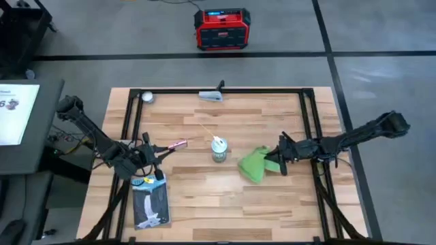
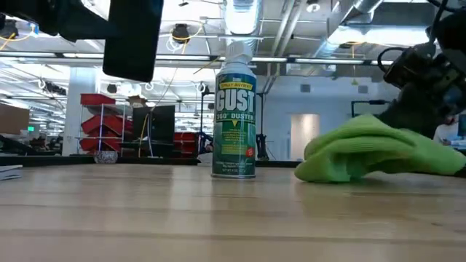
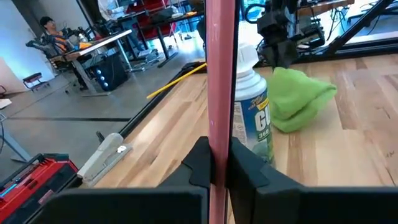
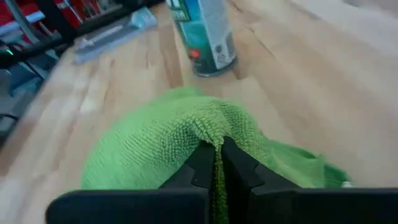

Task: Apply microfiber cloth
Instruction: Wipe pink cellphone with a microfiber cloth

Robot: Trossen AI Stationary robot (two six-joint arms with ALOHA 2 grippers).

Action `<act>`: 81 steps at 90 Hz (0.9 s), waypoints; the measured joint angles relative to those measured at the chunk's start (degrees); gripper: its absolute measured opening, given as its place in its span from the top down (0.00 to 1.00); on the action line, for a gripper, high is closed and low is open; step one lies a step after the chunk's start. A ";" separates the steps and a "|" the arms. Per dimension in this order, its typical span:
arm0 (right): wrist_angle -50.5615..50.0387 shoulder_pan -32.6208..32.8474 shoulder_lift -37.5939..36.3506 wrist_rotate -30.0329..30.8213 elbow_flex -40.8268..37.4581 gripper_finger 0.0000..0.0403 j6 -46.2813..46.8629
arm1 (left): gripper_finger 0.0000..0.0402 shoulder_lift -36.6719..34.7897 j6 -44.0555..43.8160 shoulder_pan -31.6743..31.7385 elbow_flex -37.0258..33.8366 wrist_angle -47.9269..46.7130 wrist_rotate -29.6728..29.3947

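Right tool (image 4: 217,163) pinches a fold of the cloth (image 1: 254,164) right of centre on the tabletop (image 1: 272,204); left tool (image 3: 216,163), at left, clamps the phone (image 3: 219,74)

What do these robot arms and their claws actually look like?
Both arms are dark, nearly black, built of slim jointed segments with chunkier blocks at the joints. The left arm has thin cables looping around its wrist, and the right arm is a long straight link. The left gripper and right gripper each end in two black, angular, wedge-shaped fingers. No markings show.
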 joint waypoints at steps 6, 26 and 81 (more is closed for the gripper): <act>1.94 0.83 1.20 0.03 0.00 0.95 0.01 | 1.00 0.00 0.00 0.00 0.00 -0.01 0.00; 12.73 1.45 3.38 -0.38 0.04 0.77 -5.11 | 1.00 0.02 -0.01 0.00 0.00 -0.11 0.00; 19.35 -7.36 3.43 -3.27 1.11 0.48 -18.04 | 1.00 0.02 -0.24 0.01 0.00 -1.16 0.52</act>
